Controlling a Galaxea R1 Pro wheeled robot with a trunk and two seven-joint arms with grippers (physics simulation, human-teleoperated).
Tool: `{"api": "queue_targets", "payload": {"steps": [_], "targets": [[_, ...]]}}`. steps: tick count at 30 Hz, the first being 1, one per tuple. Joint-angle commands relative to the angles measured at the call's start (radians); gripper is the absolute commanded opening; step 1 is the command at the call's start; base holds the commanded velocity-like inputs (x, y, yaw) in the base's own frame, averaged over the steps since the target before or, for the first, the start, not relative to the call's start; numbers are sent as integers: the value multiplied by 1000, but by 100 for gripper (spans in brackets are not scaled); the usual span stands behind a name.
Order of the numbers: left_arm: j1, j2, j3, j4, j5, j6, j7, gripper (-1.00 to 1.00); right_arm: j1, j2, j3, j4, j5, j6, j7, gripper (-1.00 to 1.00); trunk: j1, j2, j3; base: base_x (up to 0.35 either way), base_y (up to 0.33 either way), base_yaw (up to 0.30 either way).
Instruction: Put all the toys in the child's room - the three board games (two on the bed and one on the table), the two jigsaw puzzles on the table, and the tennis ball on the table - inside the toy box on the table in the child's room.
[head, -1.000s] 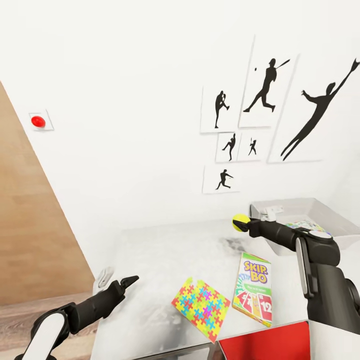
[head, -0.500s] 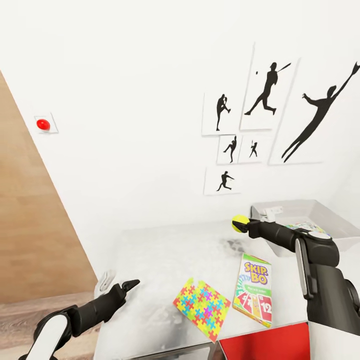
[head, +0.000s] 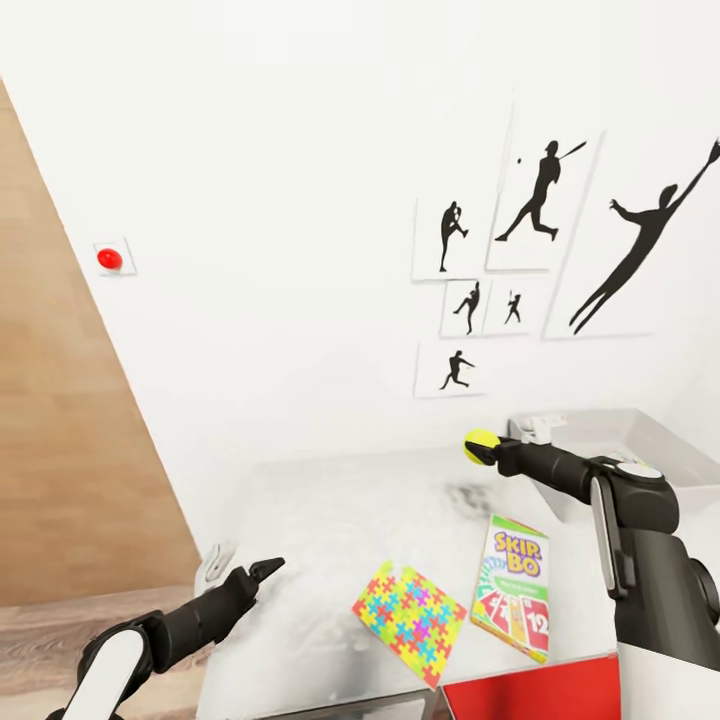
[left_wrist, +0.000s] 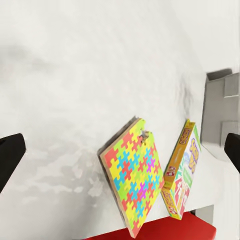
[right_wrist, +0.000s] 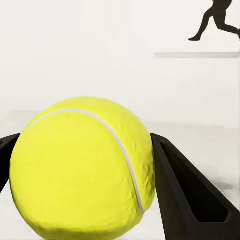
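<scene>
Fuzzy yellow-green tennis ball clamped between the black fingers of the right gripper, held in the air above the white table top and just short of the shallow light grey toy box by the wall. Seen up close from the right wrist, pressed on both flanks by the two pads. Likely light, springy and felt-covered, so forgiving to squeeze yet apt to roll or bounce once let go; best pinched across its widest part, as here, and set low into the bin. Left gripper empty, fingers spread, hovering low at the table's near edge. Multicoloured flat jigsaw puzzle sheet and "SKIP BO" printed card game box lying side by side on the table, not yet stowed. Against a second ago: whole scene shifted with the camera, red wall button and athlete silhouettes displaced; ball and right gripper nearly unmoved, left arm edged slightly to the right.
</scene>
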Motion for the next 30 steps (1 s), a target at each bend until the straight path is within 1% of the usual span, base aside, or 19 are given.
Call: {"api": "queue_targets", "payload": {"steps": [1, 3, 5, 7, 15, 18, 25, 27, 30], "targets": [[-1, 1, -30, -1, -41, -15, 10, 100, -2, -1, -3, -1, 7, 5, 8, -100, 1, -2, -1, 0, -55, 186], [-1, 1, -43, -1, -71, -25, 10, 100, -4, -1, -4, -1, 7, 5, 8, -100, 1, -2, 1, 0, -179, 155], [-1, 1, -46, -8, -83, -29, 9, 100, -4, -1, -4, -1, 7, 7, 9, -100, 1, -2, 2, 0, -265, 72], [-1, 1, -48, -15, -87, -30, 7, 100, -5, -2, -4, -1, 7, 8, 9, -100, 1, -2, 2, 0, -294, 37], [-1, 2, -48, -20, -91, -29, 6, 100, -5, -2, -5, -1, 7, 9, 10, -100, 1, -2, 3, 0, -315, 10], [-1, 7, -46, -26, -90, -29, 5, 100, -4, 0, -5, -1, 7, 9, 9, -100, 1, -2, 3, 0, -323, 44], [-3, 11, -44, -30, -91, -28, 7, 100, -5, 0, -5, -1, 6, 10, 9, -100, 1, -2, 3, 60, -324, 204], [-3, 11, -44, -30, -91, -28, 7, 100, -5, 0, -5, -1, 7, 10, 9, -100, 1, -2, 3, 114, -324, 120], [-3, 11, -44, -30, -91, -28, 7, 100, -7, -8, -9, 0, 7, 10, 11, -100, 1, -2, 3, 126, -324, 40]]}}
